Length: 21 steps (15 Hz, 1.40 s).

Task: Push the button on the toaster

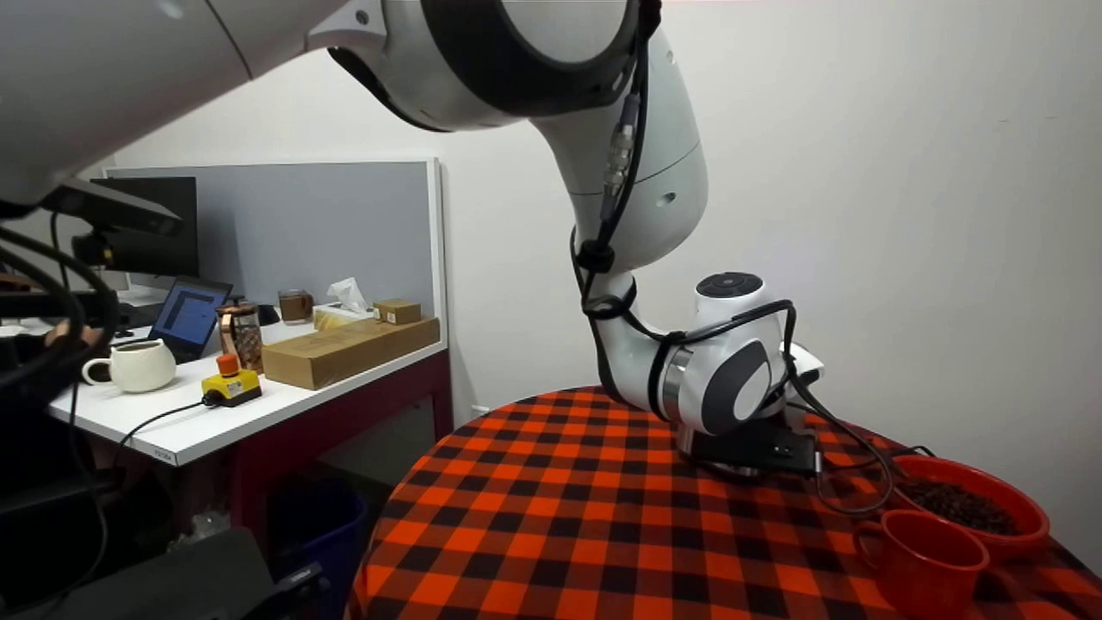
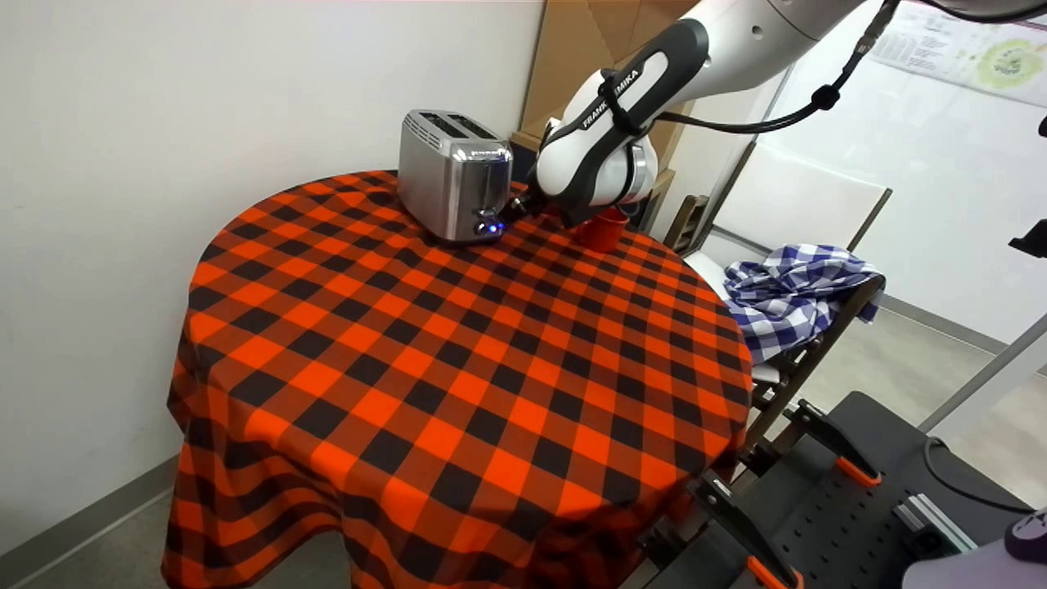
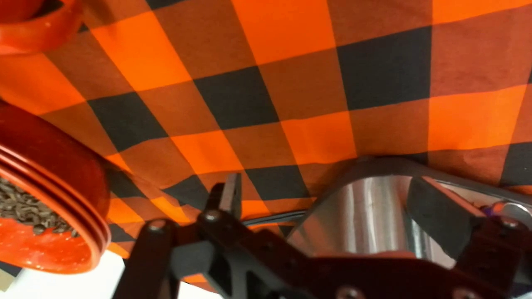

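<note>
The boxy, shiny silver metal toaster (image 2: 454,176) is standing near the edge of the round counter (image 2: 458,368) by a white wall (image 2: 204,90), red-and-black checked cloth (image 2: 245,491) spreading from it to the curved edge opposite. The black two-fingered hand (image 3: 330,193) is holding its fingers (image 3: 230,197) wide apart at the toaster's blue-lit end; whether it is touching, I cannot tell. Beyond the hand, a red mug (image 1: 930,568) and a red bowl (image 1: 1016,544) holding dark beans (image 1: 960,504) are sitting near the rim

The toaster (image 2: 451,178) was metal — satin along its side, mirror-bright at the end. The tablecloth (image 2: 458,352) was matt fabric, the bowl (image 3: 54,153) glossy, the long box (image 1: 349,353) dull cardboard — and the arm (image 2: 740,56) smooth and plastic-looking.
</note>
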Motion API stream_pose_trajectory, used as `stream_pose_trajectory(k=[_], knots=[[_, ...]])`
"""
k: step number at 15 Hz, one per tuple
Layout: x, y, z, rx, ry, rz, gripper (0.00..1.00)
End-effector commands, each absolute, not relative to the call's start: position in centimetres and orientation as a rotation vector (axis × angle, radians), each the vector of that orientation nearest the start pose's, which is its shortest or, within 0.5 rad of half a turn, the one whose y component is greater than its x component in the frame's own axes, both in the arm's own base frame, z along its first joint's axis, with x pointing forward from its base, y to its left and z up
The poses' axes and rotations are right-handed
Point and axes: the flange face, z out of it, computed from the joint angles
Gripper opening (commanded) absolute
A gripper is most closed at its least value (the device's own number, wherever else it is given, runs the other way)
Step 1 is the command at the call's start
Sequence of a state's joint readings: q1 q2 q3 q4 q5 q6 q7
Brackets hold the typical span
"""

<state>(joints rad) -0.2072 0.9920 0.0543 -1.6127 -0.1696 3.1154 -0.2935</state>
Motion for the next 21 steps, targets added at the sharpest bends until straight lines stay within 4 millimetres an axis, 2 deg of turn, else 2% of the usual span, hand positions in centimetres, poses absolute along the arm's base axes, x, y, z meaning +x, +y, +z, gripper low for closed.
stream_pose_trajectory(k=[1,16,21], knots=[[71.3,-9.7,9.6,-3.114,-0.418,-0.831,1.0],[72.3,-9.3,10.4,-3.081,-0.386,-0.827,1.0],[72.4,-9.4,10.2,-3.05,-0.307,-0.737,1.0]])
